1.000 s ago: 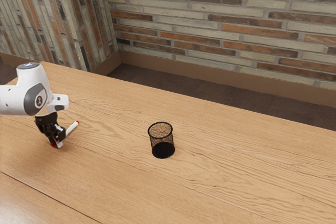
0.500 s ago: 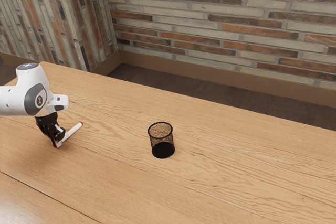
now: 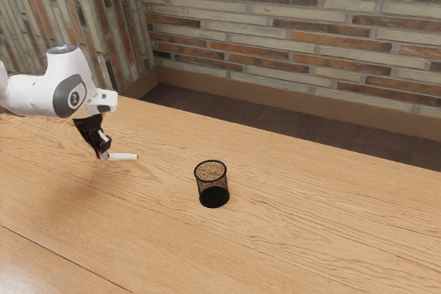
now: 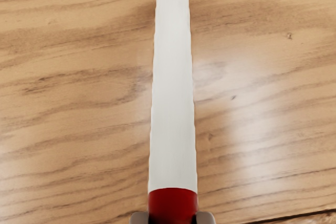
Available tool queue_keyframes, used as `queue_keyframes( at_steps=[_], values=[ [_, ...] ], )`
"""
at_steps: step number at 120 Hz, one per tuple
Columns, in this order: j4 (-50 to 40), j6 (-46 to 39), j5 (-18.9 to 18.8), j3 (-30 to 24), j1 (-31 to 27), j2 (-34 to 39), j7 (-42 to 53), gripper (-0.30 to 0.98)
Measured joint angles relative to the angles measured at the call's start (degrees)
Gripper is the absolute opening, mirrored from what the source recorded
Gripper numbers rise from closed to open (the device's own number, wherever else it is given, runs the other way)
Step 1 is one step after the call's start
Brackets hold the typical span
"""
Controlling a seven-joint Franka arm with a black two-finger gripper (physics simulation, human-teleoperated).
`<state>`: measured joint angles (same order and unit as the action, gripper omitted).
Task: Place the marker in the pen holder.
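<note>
The tool [image 3: 103, 155] and red-capped marker [image 3: 122, 157] have moved up and rightward in the exterior view. Its fingers pinch the red end from both sides, the white barrel jutting sideways toward the black mesh pen holder [image 3: 212, 187], upright on the bench [image 3: 296, 253], well apart. Tipping upright seems needed.

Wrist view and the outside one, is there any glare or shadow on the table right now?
Wrist view: whitish glare on the table beside the marker; exterior view: a pale sheen at the lower-left corner of the tabletop, and a faint, soft darkening on the wood below the gripper, probably shadow.
</note>
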<state>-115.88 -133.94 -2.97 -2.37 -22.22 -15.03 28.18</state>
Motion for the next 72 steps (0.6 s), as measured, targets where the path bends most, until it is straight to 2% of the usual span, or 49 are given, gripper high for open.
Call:
queue_keyframes(
  at_steps=[23, 40, 62, 72],
  values=[
    [5.8, 10.1, -2.1, 0.2, 12.3, 5.7, -1.4, -0.03],
    [7.7, 15.6, -4.6, 0.0, 19.9, 13.3, -3.5, -0.03],
    [12.3, 21.8, -5.3, -0.7, 30.2, 12.1, -6.5, -0.04],
    [12.7, 23.7, -5.2, -1.2, 32.4, 10.9, -7.8, -0.04]
  ],
)
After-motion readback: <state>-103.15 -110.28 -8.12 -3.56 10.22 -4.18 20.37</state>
